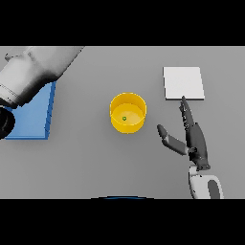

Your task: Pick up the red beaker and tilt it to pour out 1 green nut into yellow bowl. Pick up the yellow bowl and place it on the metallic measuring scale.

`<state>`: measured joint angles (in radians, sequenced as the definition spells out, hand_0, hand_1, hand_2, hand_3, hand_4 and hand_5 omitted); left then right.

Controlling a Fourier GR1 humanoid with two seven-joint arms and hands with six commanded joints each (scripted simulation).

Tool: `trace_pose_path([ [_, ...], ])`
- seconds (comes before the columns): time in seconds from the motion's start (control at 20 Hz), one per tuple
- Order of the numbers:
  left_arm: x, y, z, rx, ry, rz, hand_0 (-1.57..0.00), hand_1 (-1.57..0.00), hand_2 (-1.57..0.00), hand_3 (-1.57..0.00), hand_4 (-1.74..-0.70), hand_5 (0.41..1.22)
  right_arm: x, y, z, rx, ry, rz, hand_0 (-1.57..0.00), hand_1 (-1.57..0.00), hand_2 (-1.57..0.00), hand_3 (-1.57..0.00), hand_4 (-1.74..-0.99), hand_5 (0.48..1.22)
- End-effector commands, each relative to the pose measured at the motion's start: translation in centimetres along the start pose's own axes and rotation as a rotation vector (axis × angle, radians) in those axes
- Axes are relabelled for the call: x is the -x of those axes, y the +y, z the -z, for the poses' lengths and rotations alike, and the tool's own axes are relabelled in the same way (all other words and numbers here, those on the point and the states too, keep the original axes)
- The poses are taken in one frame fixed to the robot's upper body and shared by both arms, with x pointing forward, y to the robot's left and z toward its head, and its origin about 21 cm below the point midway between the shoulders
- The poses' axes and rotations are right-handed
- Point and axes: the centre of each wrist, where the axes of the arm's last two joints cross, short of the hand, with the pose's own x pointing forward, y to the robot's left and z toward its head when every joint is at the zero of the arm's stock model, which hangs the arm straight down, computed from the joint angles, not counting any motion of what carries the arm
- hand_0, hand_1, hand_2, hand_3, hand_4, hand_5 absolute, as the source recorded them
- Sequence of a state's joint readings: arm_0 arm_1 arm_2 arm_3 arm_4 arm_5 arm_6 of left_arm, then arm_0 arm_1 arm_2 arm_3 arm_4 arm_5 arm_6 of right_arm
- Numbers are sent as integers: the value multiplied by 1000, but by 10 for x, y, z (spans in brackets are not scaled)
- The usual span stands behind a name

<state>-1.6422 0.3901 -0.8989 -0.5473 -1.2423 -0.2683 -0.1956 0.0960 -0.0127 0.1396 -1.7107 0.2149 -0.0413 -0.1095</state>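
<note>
While the right hand [197, 141] hovers open above the grey table [86, 158], the yellow bowl [128, 113] apparently holds a green nut [124, 118].

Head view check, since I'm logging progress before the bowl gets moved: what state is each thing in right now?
yellow bowl: upright on the table, not held, one green nut inside.
metallic measuring scale: flat on the table, nothing on it.
blue tray: partly covered by the left arm.
right hand: open, fingers straight, right of the bowl, touching nothing.
left hand: not visible; only the arm shows at upper left.
</note>
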Motion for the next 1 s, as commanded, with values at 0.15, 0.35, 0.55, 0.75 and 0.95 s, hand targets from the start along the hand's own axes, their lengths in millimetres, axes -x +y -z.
trace_pose_path([
  [0.15,74,-45,-24,71,231,-594,-1571,-1571,-1571,-1509,-1735,1221,0,-1,0,-20,-13,-10,1,1,1,1,-1105,578],
  [0.35,107,-134,-60,67,396,-1110,-1571,-1571,-1571,-1538,-1738,1221,-2,-4,5,-29,-29,-19,1,1,1,1,-1118,595],
  [0.55,81,-213,-81,126,630,-1374,-1571,-1571,-1571,-1558,-1740,1221,-1,-1,8,-41,-19,-55,1,1,1,1,-1132,621],
  [0.75,45,-262,-97,133,829,-1578,-1571,-1571,-1571,-1566,-1741,1221,0,-1,7,-61,-9,-46,1,1,1,1,-1133,640],
  [0.95,0,-299,-116,185,960,-1729,-1571,-1571,-1571,-1569,-1741,1221,2,-1,4,-64,-26,-37,1,1,1,1,-1127,664],
])
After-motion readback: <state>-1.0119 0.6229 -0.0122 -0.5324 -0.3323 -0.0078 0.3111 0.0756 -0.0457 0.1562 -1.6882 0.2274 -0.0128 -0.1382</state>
